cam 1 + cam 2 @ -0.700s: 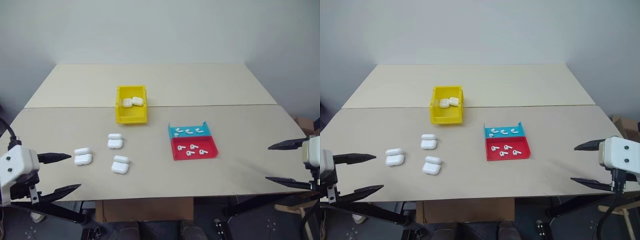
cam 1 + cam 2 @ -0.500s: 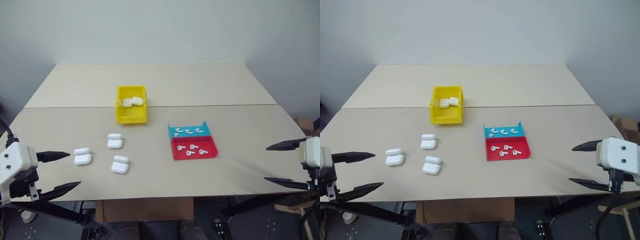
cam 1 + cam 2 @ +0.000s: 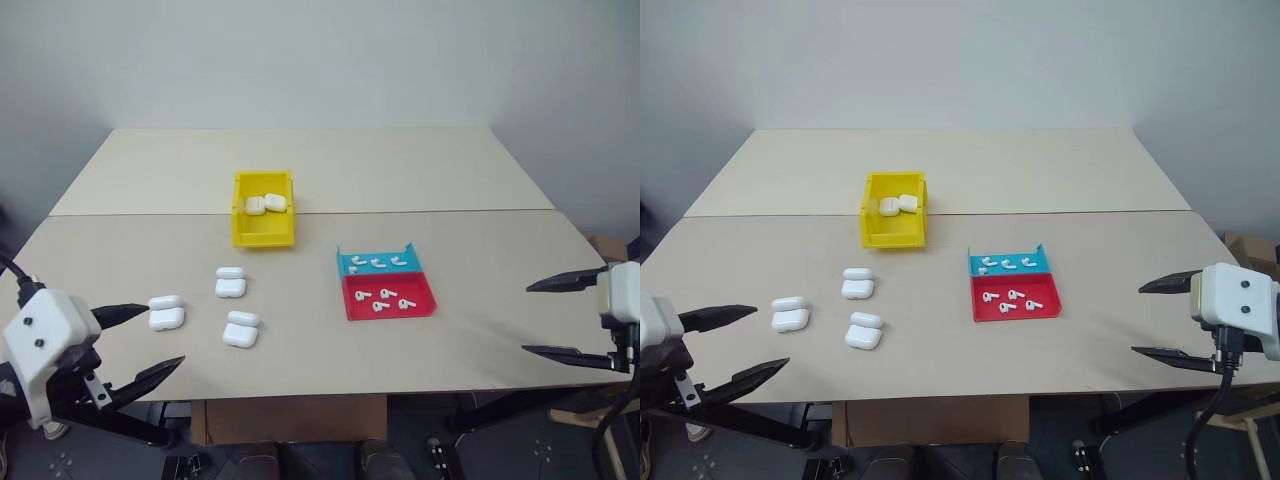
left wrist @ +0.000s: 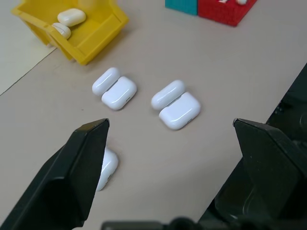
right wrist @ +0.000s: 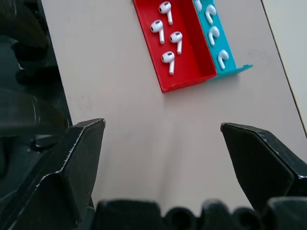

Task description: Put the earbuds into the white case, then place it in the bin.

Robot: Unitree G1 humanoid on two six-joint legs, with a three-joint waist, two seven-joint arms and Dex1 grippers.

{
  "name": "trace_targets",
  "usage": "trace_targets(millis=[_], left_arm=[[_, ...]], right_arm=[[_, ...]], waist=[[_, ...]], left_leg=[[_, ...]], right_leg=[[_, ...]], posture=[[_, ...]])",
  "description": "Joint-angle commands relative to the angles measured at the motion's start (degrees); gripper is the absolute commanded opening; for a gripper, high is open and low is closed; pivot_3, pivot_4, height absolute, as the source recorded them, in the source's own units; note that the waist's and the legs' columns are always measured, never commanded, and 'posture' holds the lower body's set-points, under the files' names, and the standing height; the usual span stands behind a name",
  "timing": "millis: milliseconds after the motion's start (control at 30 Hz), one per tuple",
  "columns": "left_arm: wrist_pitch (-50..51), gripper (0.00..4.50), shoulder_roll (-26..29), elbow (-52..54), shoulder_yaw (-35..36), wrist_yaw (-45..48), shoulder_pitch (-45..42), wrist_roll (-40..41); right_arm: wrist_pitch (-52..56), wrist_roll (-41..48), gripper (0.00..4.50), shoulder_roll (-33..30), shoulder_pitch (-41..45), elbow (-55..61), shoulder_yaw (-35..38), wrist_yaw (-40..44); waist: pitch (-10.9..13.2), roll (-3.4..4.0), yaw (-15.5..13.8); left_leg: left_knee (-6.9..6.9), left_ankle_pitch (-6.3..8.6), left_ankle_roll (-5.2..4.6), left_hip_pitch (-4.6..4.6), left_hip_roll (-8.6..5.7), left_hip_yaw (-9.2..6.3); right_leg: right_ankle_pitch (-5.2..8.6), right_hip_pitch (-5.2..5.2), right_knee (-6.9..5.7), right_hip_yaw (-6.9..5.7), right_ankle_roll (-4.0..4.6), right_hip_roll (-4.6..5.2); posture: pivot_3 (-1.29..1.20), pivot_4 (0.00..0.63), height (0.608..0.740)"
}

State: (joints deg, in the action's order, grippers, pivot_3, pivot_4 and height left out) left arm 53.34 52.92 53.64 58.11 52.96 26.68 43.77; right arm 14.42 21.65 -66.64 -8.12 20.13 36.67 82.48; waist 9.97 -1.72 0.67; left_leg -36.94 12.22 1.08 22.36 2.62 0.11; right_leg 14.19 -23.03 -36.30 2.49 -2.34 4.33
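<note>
Three white cases lie open on the table's left half: one [image 3: 166, 312] nearest my left gripper [image 3: 165, 335], another [image 3: 230, 282] farther back, a third [image 3: 241, 329] toward the middle. Seen from the left wrist, they lie ahead of and between the spread fingers [image 4: 91, 139]. The yellow bin [image 3: 265, 232] stands behind them with two closed cases [image 3: 266, 203] inside. Several earbuds [image 3: 384, 294] lie in the red-and-blue tray [image 3: 420, 297]. My right gripper [image 3: 526, 319] hovers open at the table's right edge, clear of the tray. Both grippers are empty.
A seam [image 3: 450, 210] runs across the tabletop just behind the tray. The front edge of the table [image 3: 330, 392] lies close below both grippers. The right wrist view looks down on the tray [image 5: 192, 57], with bare tabletop [image 5: 158, 143] between the fingers.
My left gripper has tilted and edged a little toward the cases. The right gripper has crept slightly inward. The things on the table lie as before.
</note>
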Motion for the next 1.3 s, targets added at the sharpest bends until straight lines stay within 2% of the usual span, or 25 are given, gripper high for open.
trace_targets(millis=[33,100,167,333,400,433,467,500,533,633,700,800,867,933,1000,1067,1133,1300], left_arm=[[18.08,4.50,6.33,2.72,-0.59,-11.04,-5.06,6.11],[31.83,4.50,7.25,1.64,-5.99,-19.86,-14.66,6.98],[38.37,4.50,6.10,-0.75,-10.62,-28.63,-22.11,8.25],[39.16,4.50,4.48,-8.06,-17.40,-52.54,-28.90,20.92],[39.16,4.50,2.00,-10.74,-20.17,-64.48,-31.28,26.84],[28.09,4.50,7.77,-14.94,-24.19,-79.80,-27.78,43.43],[19.46,4.50,12.50,-18.20,-27.12,-91.46,-24.87,56.35],[13.47,4.50,17.49,-19.79,-29.62,-99.80,-23.00,64.78],[8.34,4.50,20.30,-20.55,-31.87,-105.05,-21.87,69.00],[0.39,4.50,22.35,-20.49,-36.00,-111.27,-21.52,69.23],[-2.50,4.50,21.96,-21.08,-38.72,-113.81,-23.06,69.23],[-5.32,4.50,16.93,-23.26,-43.98,-119.06,-29.82,69.23],[-4.93,4.50,14.48,-24.43,-46.54,-121.10,-33.30,69.23],[-2.90,4.50,14.64,-25.72,-49.62,-121.02,-37.64,69.23],[-2.70,4.50,11.06,-28.85,-50.63,-126.17,-41.35,69.23],[-1.13,4.50,8.52,-31.07,-50.24,-127.24,-43.02,69.23],[2.67,4.50,10.95,-32.07,-51.35,-123.92,-44.52,69.23],[8.23,4.50,9.83,-37.53,-51.69,-121.72,-47.34,69.23]], right_arm=[[0.75,0.68,4.48,-0.74,-1.05,1.47,1.95,0.86],[0.72,0.44,4.48,-0.87,-1.16,1.46,1.23,0.58],[0.89,0.53,4.48,-1.20,-0.74,1.34,0.36,0.14],[1.19,0.78,4.48,-1.32,1.15,1.20,-2.80,-1.47],[1.69,0.87,4.48,-1.16,2.24,1.32,-4.33,-2.44],[1.96,0.84,4.48,-1.08,2.70,1.28,-5.08,-2.92],[2.32,0.85,4.48,-0.94,2.78,1.66,-5.41,-3.30],[2.52,0.84,4.48,-0.74,2.73,1.98,-5.65,-3.56],[2.79,0.92,4.48,-0.52,2.55,2.29,-5.84,-3.77],[3.31,0.83,4.48,0.09,1.52,3.05,-6.01,-4.25],[3.38,0.63,4.48,0.49,0.83,3.36,-6.05,-4.56],[4.02,0.79,4.48,1.04,-0.23,4.63,-5.93,-5.29],[4.64,1.04,4.48,1.42,-0.96,5.56,-5.31,-5.62],[5.23,1.10,4.48,1.73,-1.74,6.19,-4.70,-5.92],[5.47,0.75,4.48,2.06,-2.83,6.89,-4.17,-6.08],[5.84,0.63,4.48,2.28,-3.73,7.49,-3.50,-6.12],[6.15,0.80,4.48,2.35,-4.41,7.90,-2.93,-6.19],[6.76,0.75,4.48,2.79,-5.02,8.77,-3.09,-7.25]], waist=[[0.00,-0.01,-0.39],[-0.01,0.02,-0.49],[-0.01,0.00,-0.31],[0.03,-0.24,0.87],[0.03,-0.25,0.77],[0.04,-0.27,0.64],[0.16,-0.50,0.57],[0.17,-0.62,0.44],[0.18,-0.63,0.24],[0.18,-0.29,-0.30],[0.18,-0.29,-0.62],[0.18,-0.34,-1.28],[0.18,-0.37,-1.47],[0.17,-0.44,-1.64],[0.15,-0.41,-1.66],[0.15,-0.45,-1.62],[0.17,-0.52,-1.34],[0.18,-0.54,-1.35]], left_leg=[[0.00,0.00,0.00,-0.03,-0.01,-0.01],[-0.08,-0.01,0.00,-0.08,-0.02,-0.03],[-0.19,-0.01,0.00,-0.17,-0.10,-0.02],[-0.15,-0.01,0.00,-0.17,0.00,-0.06],[-0.10,0.00,0.00,-0.14,-0.01,-0.07],[-0.08,0.00,0.00,-0.16,-0.02,-0.07],[-0.08,0.00,0.00,-0.13,-0.03,-0.07],[-0.06,0.00,0.00,-0.15,0.09,-0.11],[-0.04,0.00,0.01,-0.16,0.35,-0.22],[-0.01,0.00,0.01,-0.18,0.12,0.00],[-0.02,-0.01,0.02,-0.17,-0.09,0.15],[-0.03,-0.05,0.10,-0.17,-0.09,0.16],[-0.03,-0.07,0.12,-0.16,-0.09,0.14],[-0.03,-0.09,0.15,-0.16,-0.10,0.12],[-0.03,-0.10,0.17,-0.11,-0.11,0.10],[-0.03,-0.10,0.17,-0.13,-0.14,0.09],[-0.03,-0.10,0.17,-0.14,-0.14,0.08],[-0.02,-0.10,0.18,-0.14,-0.14,0.07]], right_leg=[[0.00,0.00,-0.02,0.00,0.00,0.00],[0.01,0.00,-0.17,0.00,0.00,0.01],[0.02,0.03,-0.38,0.06,-0.01,0.03],[-0.17,-0.01,-0.47,0.13,-0.32,-0.09],[-0.18,-0.05,-0.47,0.15,-0.31,-0.07],[-0.18,-0.03,-0.47,0.15,-0.31,-0.05],[-0.18,-0.06,-0.48,0.15,-0.31,-0.04],[-0.28,-0.10,-0.55,0.16,-0.13,-0.03],[-0.51,-0.15,-0.57,0.17,0.27,0.05],[-0.52,-0.10,-0.49,0.24,0.31,0.24],[-0.32,-0.08,-0.41,0.26,0.63,0.18],[-0.31,-0.07,-0.38,0.25,0.65,0.08],[-0.33,-0.05,-0.37,0.25,0.63,0.02],[-0.39,-0.04,-0.39,0.24,0.51,0.02],[-0.44,-0.06,-0.36,0.21,0.43,0.01],[-0.53,-0.01,-0.35,0.22,0.23,0.04],[-0.53,-0.01,-0.36,0.22,0.20,0.03],[-0.52,-0.04,-0.36,0.21,0.18,0.02]], posture=[[0.00,0.150,0.740],[0.00,0.150,0.740],[0.00,0.150,0.740],[0.00,0.150,0.740],[0.00,0.150,0.740],[0.00,0.150,0.740],[0.00,0.150,0.740],[0.00,0.150,0.740],[0.00,0.150,0.740],[0.00,0.150,0.740],[0.00,0.150,0.740],[0.00,0.150,0.740],[0.00,0.150,0.740],[0.00,0.150,0.740],[0.00,0.150,0.740],[0.00,0.150,0.740],[0.00,0.150,0.740],[0.00,0.150,0.740]])
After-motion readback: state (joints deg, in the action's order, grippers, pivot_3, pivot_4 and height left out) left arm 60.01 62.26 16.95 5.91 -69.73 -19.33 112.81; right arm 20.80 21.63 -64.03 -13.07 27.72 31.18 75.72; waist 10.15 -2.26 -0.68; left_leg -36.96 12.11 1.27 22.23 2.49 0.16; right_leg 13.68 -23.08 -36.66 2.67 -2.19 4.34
